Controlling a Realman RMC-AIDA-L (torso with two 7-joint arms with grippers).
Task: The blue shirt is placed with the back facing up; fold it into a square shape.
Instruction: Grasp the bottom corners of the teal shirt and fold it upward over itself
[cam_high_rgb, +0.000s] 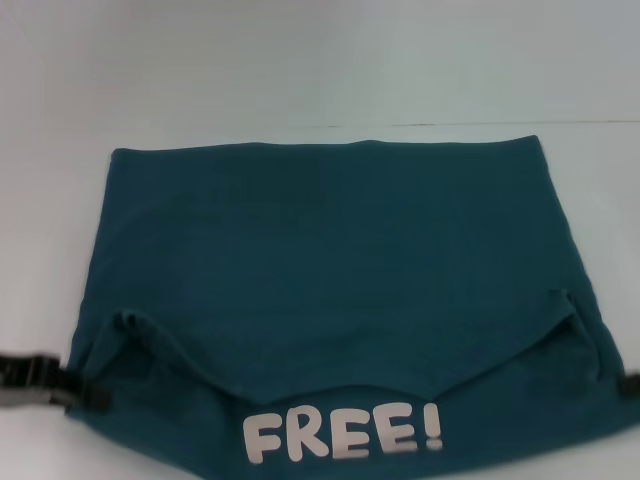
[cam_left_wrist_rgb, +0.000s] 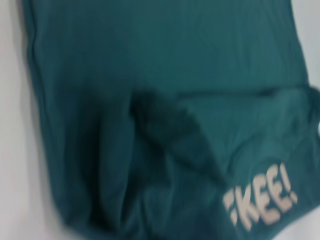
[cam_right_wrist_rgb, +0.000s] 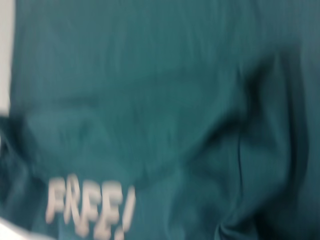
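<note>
At the left edge of the head view, the left gripper is seen low beside the near left corner of the shirt. Only its dark body and a small dark tip at the cloth are shown. Its fingers are pinching the cloth. In the left wrist view its own fingers are not shown; only the shirt on the white table is seen there.

The shirt is laid on the table with its near edge held up by the grippers, in the middle of the head view, and most of the near part of the table is covered by it. The far edge is straight. Near the robot, one layer of cloth is folded over another, with a raised corner on each side. Below this fold the white lettering "FREE!" is seen on the near strip of cloth. The lettering is also seen in the left wrist view, and in the right wrist view.

At the right edge of the head view, only a small dark part of the right gripper is seen, just beside the near right corner of the shirt. Its fingers are pinching the cloth.
</note>
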